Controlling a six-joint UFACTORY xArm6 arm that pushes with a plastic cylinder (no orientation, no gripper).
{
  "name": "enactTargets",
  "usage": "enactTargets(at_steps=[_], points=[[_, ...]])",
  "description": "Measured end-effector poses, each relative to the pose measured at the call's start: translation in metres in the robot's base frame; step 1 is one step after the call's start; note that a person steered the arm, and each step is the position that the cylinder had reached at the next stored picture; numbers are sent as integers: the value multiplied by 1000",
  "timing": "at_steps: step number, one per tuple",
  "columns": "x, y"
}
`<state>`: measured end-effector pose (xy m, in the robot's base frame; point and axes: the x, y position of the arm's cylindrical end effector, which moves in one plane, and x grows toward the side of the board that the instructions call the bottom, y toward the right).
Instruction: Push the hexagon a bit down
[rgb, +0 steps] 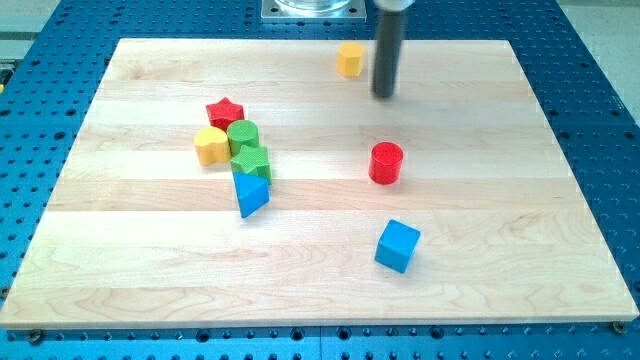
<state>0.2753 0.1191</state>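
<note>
A yellow hexagon (350, 59) sits near the top edge of the wooden board (140, 270), right of centre. My tip (384, 95) is just to the hexagon's right and a little below it, a small gap apart. The dark rod comes straight down from the view's top.
A red cylinder (386, 163) stands below my tip. A blue cube (398, 245) lies lower right. At left is a cluster: red star (226, 110), yellow block (211, 146), green cylinder (243, 135), green block (252, 160), blue triangle (250, 192). Blue perforated table surrounds the board.
</note>
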Motion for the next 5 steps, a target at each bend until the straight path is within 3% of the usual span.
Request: enactTargets(at_steps=[1,2,3,4,5], points=[[-57,4],[-76,-48],[-43,-92],[12,-91],[-14,-88]])
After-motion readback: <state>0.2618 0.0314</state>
